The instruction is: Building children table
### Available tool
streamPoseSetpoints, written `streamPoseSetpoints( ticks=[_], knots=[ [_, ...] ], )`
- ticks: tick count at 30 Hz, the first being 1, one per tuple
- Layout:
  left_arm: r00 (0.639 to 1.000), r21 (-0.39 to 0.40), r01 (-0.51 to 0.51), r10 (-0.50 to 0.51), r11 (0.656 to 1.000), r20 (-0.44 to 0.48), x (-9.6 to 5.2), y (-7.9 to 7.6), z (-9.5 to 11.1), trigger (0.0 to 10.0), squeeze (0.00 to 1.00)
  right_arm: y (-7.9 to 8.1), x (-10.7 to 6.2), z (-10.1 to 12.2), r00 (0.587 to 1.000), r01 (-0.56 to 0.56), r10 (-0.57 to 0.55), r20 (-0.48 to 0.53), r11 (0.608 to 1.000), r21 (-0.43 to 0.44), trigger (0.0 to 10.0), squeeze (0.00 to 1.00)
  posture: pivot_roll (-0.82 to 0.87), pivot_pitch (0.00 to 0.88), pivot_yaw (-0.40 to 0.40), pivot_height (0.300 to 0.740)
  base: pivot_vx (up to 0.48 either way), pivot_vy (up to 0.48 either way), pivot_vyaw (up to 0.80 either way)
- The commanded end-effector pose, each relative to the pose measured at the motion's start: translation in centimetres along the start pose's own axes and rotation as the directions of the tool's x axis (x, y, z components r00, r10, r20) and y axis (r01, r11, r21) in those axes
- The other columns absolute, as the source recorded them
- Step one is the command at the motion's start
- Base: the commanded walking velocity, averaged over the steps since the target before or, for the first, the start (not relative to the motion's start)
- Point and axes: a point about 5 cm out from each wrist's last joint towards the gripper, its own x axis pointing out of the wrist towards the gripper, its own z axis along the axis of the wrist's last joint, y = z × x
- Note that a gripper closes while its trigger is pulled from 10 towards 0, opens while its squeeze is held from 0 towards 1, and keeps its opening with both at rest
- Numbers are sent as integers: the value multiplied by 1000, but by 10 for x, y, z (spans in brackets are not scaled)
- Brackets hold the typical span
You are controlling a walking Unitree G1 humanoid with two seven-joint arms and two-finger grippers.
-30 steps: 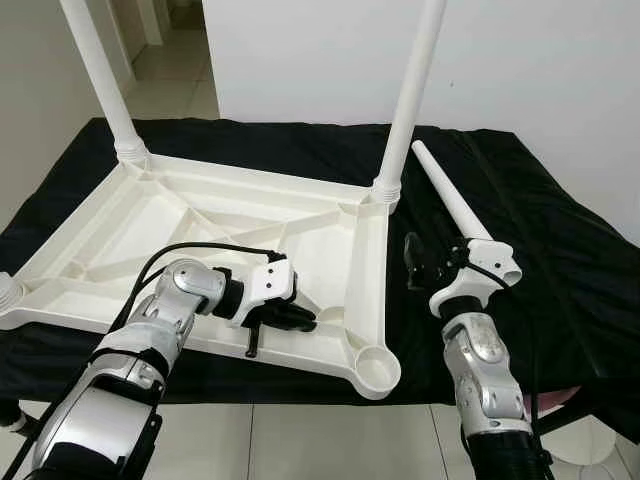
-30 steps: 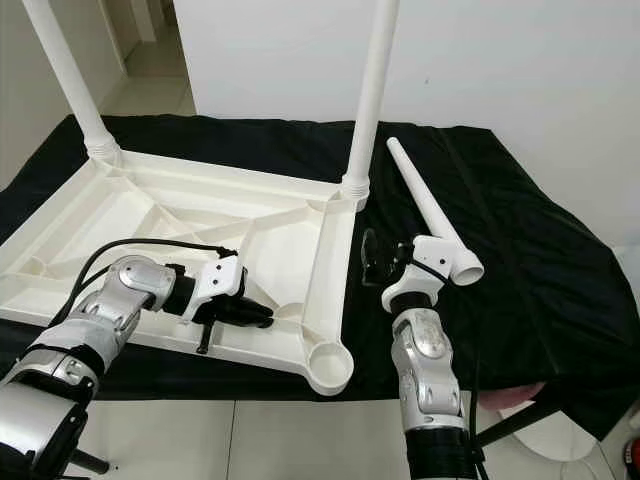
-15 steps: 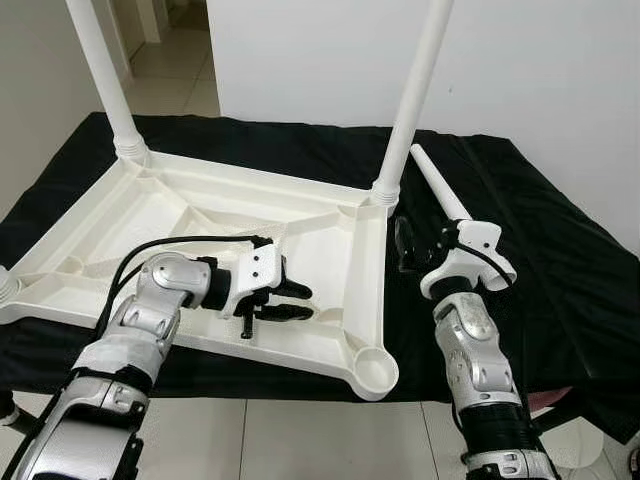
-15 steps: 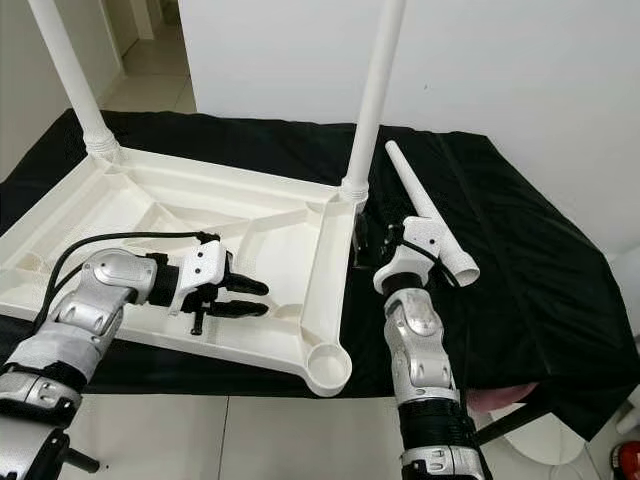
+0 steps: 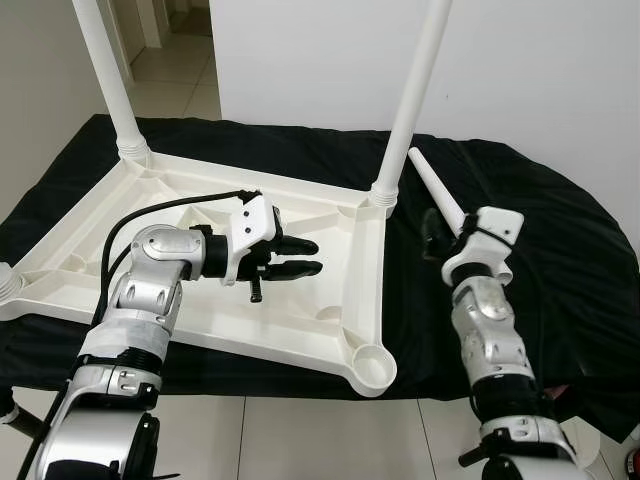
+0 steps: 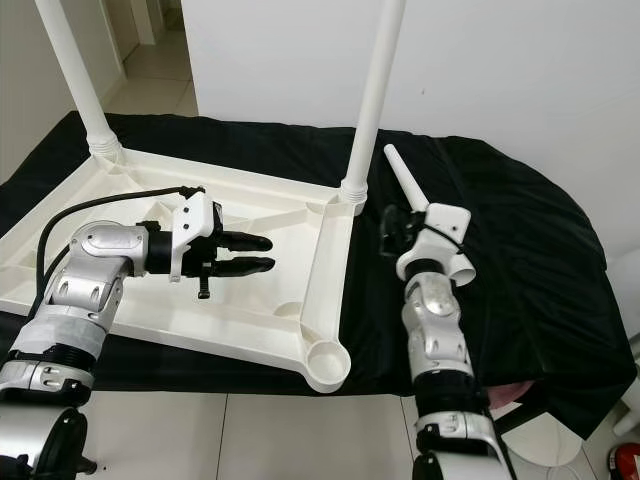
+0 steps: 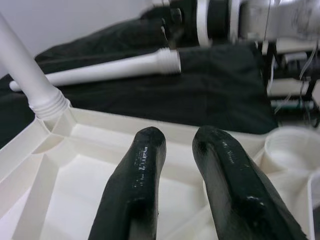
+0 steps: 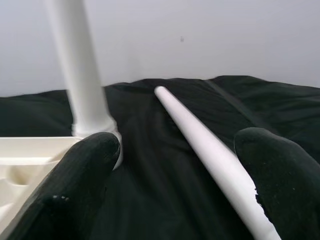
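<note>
The white table top (image 5: 180, 200) lies upside down on a black cloth. Two white legs stand in its far corners, one at the left (image 5: 105, 70) and one at the right (image 5: 415, 90). A loose white leg (image 5: 440, 195) lies on the cloth to the right of the top. My right gripper (image 5: 432, 235) is open at this leg's thick end. In the right wrist view the loose leg (image 8: 200, 135) runs between the spread fingers, untouched. My left gripper (image 5: 315, 256) hovers over the middle of the underside, its fingers (image 7: 145, 150) slightly apart and holding nothing.
An empty round leg socket (image 5: 372, 365) sits at the top's near right corner, by the front edge of the cloth. The black cloth (image 5: 560, 250) spreads bare to the right of the loose leg. A white wall stands behind, with tiled floor below.
My left gripper has risen nearly straight up over the underside. My right gripper has moved forward along the loose leg.
</note>
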Motion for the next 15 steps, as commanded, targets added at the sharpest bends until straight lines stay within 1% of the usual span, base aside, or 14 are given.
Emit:
streamPoseSetpoints(
  ticks=[1, 2, 4, 6, 7, 8, 9, 10, 11, 12, 15],
  knots=[
    [828, -64, -560, 561, 826, -6, -6, 25, 6, 10000, 0, -17, 5, 0, 995, 95, -95, -6, 995, -19, 10000, 0, -2, 0, -64, 740, 0, 0, 0],
    [828, -64, -560, 561, 826, -6, -6, 25, 6, 10000, 0, -17, 5, 0, 995, 95, -95, -6, 995, -19, 10000, 0, -2, 0, -64, 740, 0, 0, 0],
    [805, -82, -590, 593, 804, 22, -2, 21, 12, 10000, 0, -24, 6, -3, 991, 135, -135, -21, 991, -9, 10000, 0, 4, 0, -70, 740, 0, 0, 0],
    [805, -82, -590, 593, 804, 22, -2, 21, 12, 10000, 0, -24, 6, -3, 991, 135, -135, -21, 991, -9, 10000, 0, 4, 0, -70, 740, 0, 0, 0],
    [776, -142, -621, 631, 771, 32, 2, 21, 15, 10000, 0, -28, 6, -5, 988, 154, -155, -28, 988, -17, 10000, 0, 10, 0, -73, 740, 0, 0, 0],
    [760, -213, -629, 649, 747, 32, 8, 16, 17, 10000, 0, -34, 8, -6, 982, 184, -185, -36, 982, -30, 10000, 0, 11, 0, -73, 740, 0, 0, 0],
    [760, -213, -629, 649, 747, 32, 8, 16, 17, 10000, 0, -34, 8, -6, 982, 184, -185, -36, 982, -30, 10000, 0, 11, 0, -73, 740, 0, 0, 0],
    [752, -227, -639, 659, 735, 16, 14, 11, 17, 10000, 0, -40, 10, -6, 977, 209, -210, -40, 977, -43, 10000, 0, 20, 0, -77, 740, 0, 0, 0],
    [753, -254, -637, 658, 728, -3, 18, 6, 16, 10000, 0, -45, 12, -6, 970, 237, -239, -46, 970, -52, 10000, 0, 24, 0, -76, 740, 0, 0, 0],
    [756, -263, -635, 655, 727, -15, 20, 3, 15, 10000, 0, -48, 13, -6, 965, 254, -257, -51, 966, -56, 10000, 0, 24, 0, -76, 740, 0, 0, 0],
    [753, -263, -641, 657, 721, -34, 22, 1, 16, 10000, 0, -52, 15, -6, 962, 264, -267, -56, 963, -57, 10000, 0, 26, 0, -78, 740, 0, 0, 0]
  ],
)
